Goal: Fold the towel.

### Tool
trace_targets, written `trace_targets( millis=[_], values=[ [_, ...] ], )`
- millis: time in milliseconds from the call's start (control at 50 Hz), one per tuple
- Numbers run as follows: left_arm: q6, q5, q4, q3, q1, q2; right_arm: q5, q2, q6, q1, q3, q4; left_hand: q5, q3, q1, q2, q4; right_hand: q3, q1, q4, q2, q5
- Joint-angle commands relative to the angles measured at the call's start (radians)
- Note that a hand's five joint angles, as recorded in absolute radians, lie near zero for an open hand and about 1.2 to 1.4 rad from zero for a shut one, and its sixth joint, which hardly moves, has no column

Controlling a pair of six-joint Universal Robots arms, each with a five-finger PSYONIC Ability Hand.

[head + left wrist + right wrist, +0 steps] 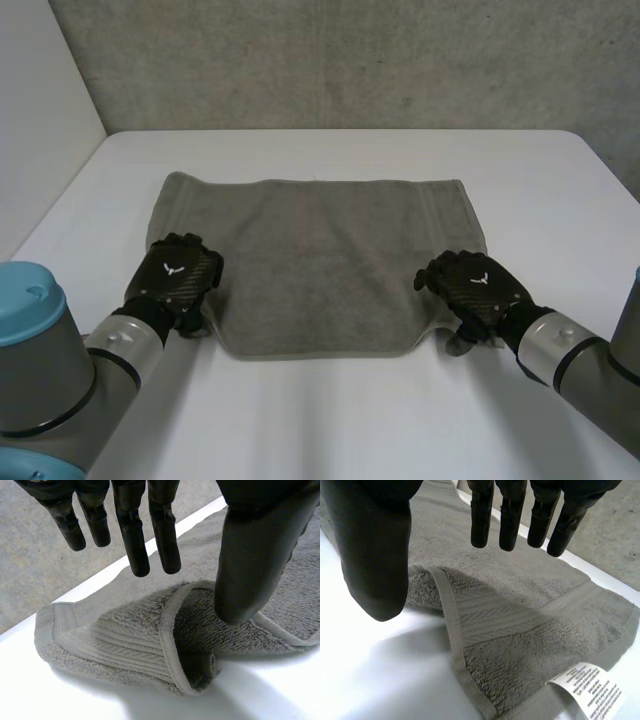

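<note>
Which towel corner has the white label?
The towel corner beside the right robot hand: a white label sticks out there. The corner by the left robot hand shows none.

surface: white table (330,420) | behind it: grey concrete wall (350,60) | left side: plain white wall (40,100)

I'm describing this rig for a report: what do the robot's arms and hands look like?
The left arm and right arm are grey cylinders ending in silvery wrist segments; the left carries a light-blue cap. The left hand and right hand are black, each with a woven-looking back bearing a small white emblem, and thick, rounded fingers.
</note>
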Motion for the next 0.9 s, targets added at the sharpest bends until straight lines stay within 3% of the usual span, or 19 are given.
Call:
trace_targets(
  millis=[20, 200, 360, 640, 900],
  values=[
    [0.0, -0.019, 0.0, -0.015, 0.006, 0.01, 0.002, 0.002, 0.008, -0.023, 0.041, -0.077, -0.018, -0.048, -0.037, -0.038, -0.054, -0.045, -0.016, -0.075, -0.018, 0.021],
    [-0.001, -0.113, 0.002, -0.015, 0.009, 0.007, 0.016, 0.081, 0.047, -0.021, 0.017, -0.174, -0.015, -0.048, -0.034, -0.035, -0.054, -0.045, 0.081, -0.075, 0.079, 0.118],
    [-0.003, -0.122, 0.0, -0.015, 0.005, 0.008, 0.032, 0.158, 0.151, -0.012, -0.029, -0.182, -0.012, -0.048, -0.031, -0.033, -0.054, -0.045, 0.084, -0.075, 0.082, 0.121],
    [-0.08, -0.125, 0.003, 0.003, 0.005, -0.002, 0.101, 0.16, 0.191, -0.015, -0.02, -0.237, -0.015, -0.048, -0.034, -0.035, -0.054, -0.045, 0.134, -0.075, 0.132, 0.171],
    [-0.081, -0.167, 0.005, 0.029, 0.022, -0.024, 0.104, 0.137, 0.246, 0.045, 0.002, -0.254, -0.015, -0.048, -0.034, -0.035, -0.054, -0.045, 0.134, -0.075, 0.132, 0.171]
  ],
)
